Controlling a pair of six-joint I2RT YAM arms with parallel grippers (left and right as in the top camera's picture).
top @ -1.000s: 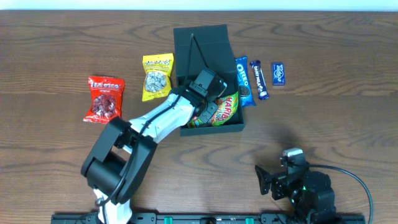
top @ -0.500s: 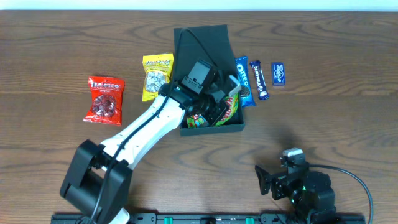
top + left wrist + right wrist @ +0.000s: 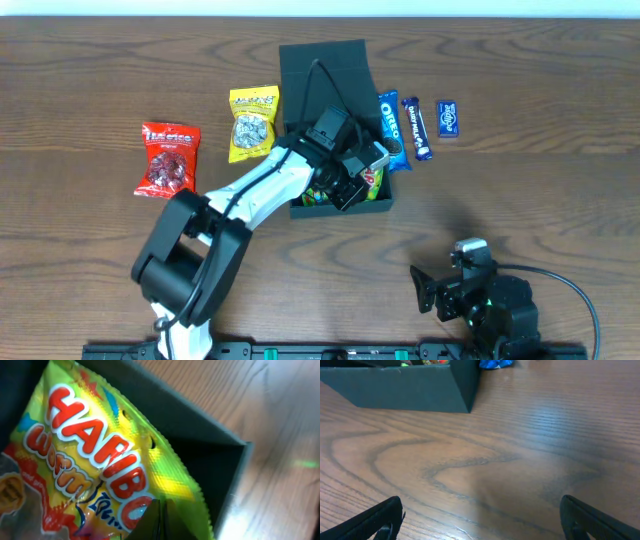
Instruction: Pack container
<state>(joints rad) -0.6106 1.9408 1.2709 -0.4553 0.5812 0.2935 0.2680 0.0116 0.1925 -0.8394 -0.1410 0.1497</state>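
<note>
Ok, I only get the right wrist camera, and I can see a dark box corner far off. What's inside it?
Observer: A yellow-green Haribo worms bag lies inside the container.
Operator: Where's the other arm?
Observer: The left arm reaches over the container, with its fingers down at the bag.
Operator: Are any snacks outside the box?
Observer: Five. A red packet and a yellow packet lie on its left. An Oreo pack, a Dairy Milk bar and a small blue packet lie on its right.
</note>
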